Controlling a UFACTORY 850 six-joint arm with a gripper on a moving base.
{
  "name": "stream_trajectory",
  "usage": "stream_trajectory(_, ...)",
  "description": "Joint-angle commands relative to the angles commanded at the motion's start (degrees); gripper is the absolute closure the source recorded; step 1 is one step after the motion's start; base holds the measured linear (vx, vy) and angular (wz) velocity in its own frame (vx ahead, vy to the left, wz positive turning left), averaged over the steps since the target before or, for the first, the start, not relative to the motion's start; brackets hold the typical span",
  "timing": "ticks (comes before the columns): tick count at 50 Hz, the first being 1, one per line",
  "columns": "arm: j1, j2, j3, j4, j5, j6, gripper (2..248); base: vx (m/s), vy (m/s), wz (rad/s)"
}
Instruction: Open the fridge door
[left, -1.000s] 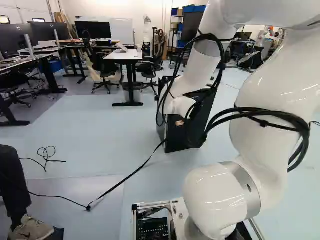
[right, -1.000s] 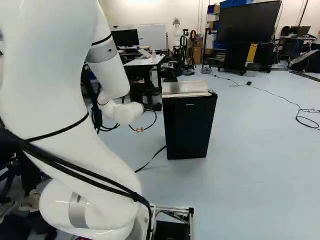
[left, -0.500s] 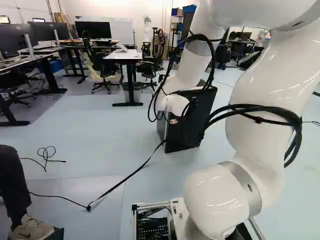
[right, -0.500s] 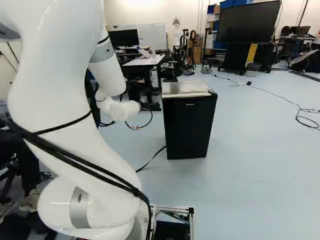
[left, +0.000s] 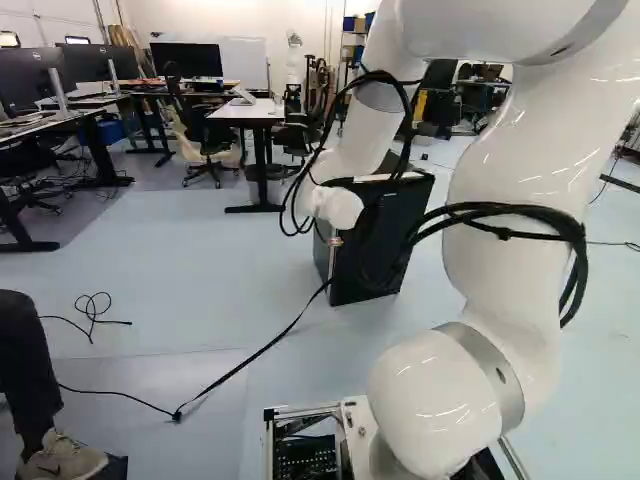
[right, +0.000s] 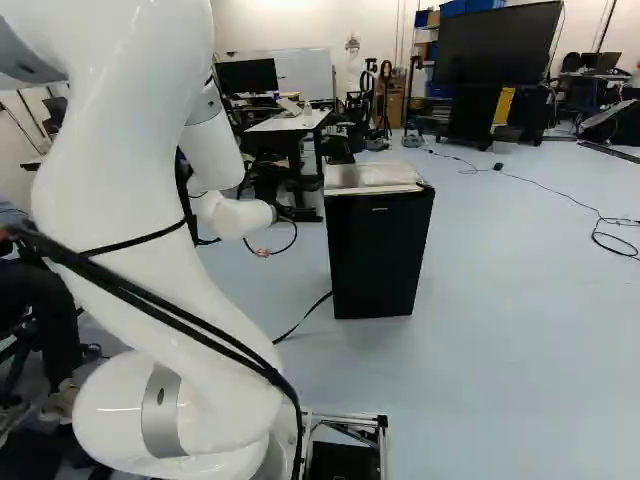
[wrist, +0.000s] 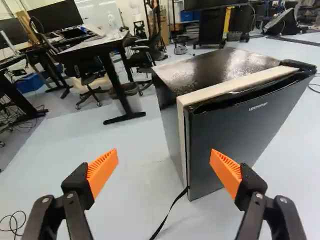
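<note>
Held the gripper (wrist: 164, 151) wide open in the wrist view, with both fingers spread well apart and facing each other across the gap. Could see the near edge of the black fridge (right: 380, 255) through that gap, along with pale floor (right: 500, 330). Saw the fridge standing upright just ahead of the gripper, right of centre in both base views. Looked down on its dark glossy top (wrist: 225, 67) and, below that, on its front door (wrist: 240, 137), closed against the body. Saw one orange pad (wrist: 226, 172) in front of the door in that view, but could not tell the depth between them. Made out a cream strip (wrist: 182, 130) down the body's edge beside the door, and a dark recess (wrist: 250, 92) along the door's upper edge.

Reached the white arm (left: 520, 270) down from the upper right of the left base view, with black cables (left: 500, 215) looped about it, and from the upper left of the right base view. Saw a black strap (left: 240, 367) running from the fridge's foot toward the lower left of the left base view. Spotted a white-topped desk (left: 246, 109) above centre there, and a large screen (right: 498, 45) at the upper right of the right base view.
</note>
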Motion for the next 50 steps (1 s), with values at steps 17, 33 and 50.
stream_trajectory(17, 1.58, -4.62, -2.81, 7.3, 0.01, 0.0, 3, 0.0, 0.0, 0.0)
stream_trajectory(33, 1.95, -9.39, -6.08, 14.23, 0.4, 0.0, 3, 0.0, 0.0, 0.0)
stream_trajectory(50, 1.61, -14.74, -10.16, 21.57, 1.27, 0.0, 3, 0.0, 0.0, 0.0)
